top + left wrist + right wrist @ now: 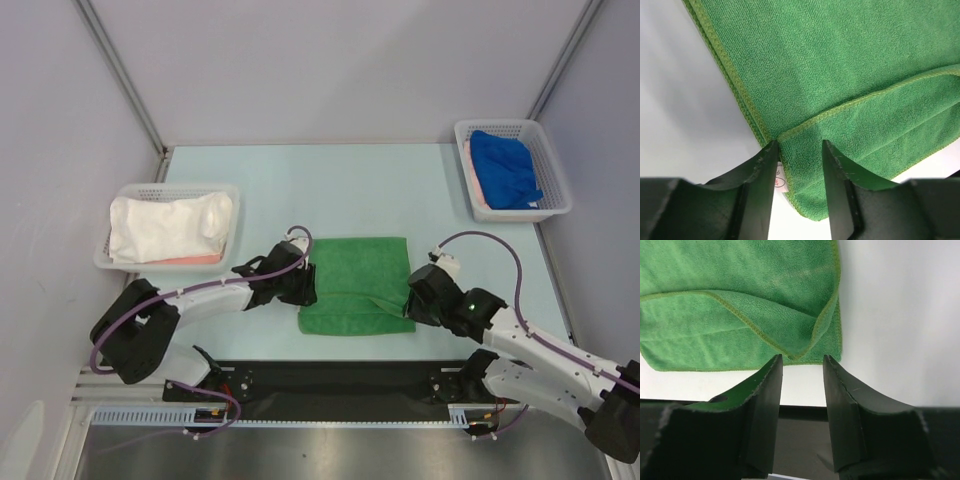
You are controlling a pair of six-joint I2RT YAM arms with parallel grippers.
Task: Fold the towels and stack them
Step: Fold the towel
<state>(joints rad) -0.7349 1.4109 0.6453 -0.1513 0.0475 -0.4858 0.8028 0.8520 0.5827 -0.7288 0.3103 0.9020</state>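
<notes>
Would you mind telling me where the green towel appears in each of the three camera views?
Top external: the green towel lies at the centre, slightly low.
Left wrist: it fills the upper right of the picture.
Right wrist: it fills the upper left.
Shared landmark: the stitched hem of the folded-over flap, crossing the towel.

Just ahead of the left tool (pixel 800 150), the green towel (pixel 850 75) blocks the way, its folded edge at the fingertips. Bare worktop (pixel 680 100) lies open to that tool's left. The towel's raised corner sits just ahead of the right tool (pixel 802 362), perhaps touching it, and open worktop spreads to its right. The white-towel basket (pixel 236 215) and blue-towel basket (pixel 500 125) stand well apart from both tools.
</notes>
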